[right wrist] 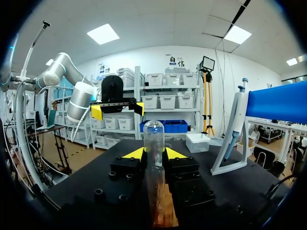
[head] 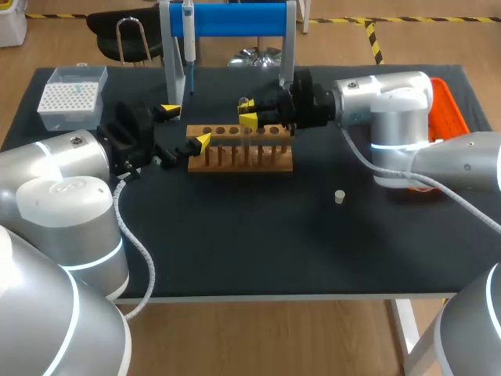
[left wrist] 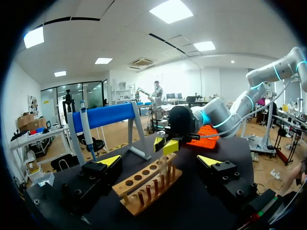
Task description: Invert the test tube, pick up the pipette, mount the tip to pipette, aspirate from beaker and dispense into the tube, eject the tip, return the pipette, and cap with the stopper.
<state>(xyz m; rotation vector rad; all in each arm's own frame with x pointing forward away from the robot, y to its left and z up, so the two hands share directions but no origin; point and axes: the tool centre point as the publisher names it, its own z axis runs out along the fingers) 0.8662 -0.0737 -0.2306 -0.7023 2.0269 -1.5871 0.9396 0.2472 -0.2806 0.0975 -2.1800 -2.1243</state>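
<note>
A clear test tube (right wrist: 154, 158) stands in the wooden rack (head: 239, 149) with its rounded end up. My right gripper (right wrist: 154, 154) is shut on it, a yellow tip pressing on each side. From the right, that gripper (head: 247, 110) comes in over the middle of the rack. At the rack's left end my left gripper (head: 186, 125) is open wide, its fingers straddling the rack (left wrist: 144, 189) with nothing held. The pipette (head: 189, 43) hangs on the blue stand behind the rack. A small white stopper (head: 340, 197) lies on the black mat in front of my right arm.
A box of pipette tips (head: 72, 95) sits at the back left of the table. An orange tray (head: 450, 110) lies at the right edge behind my right arm. The stand's grey legs (head: 174, 78) rise just behind the rack.
</note>
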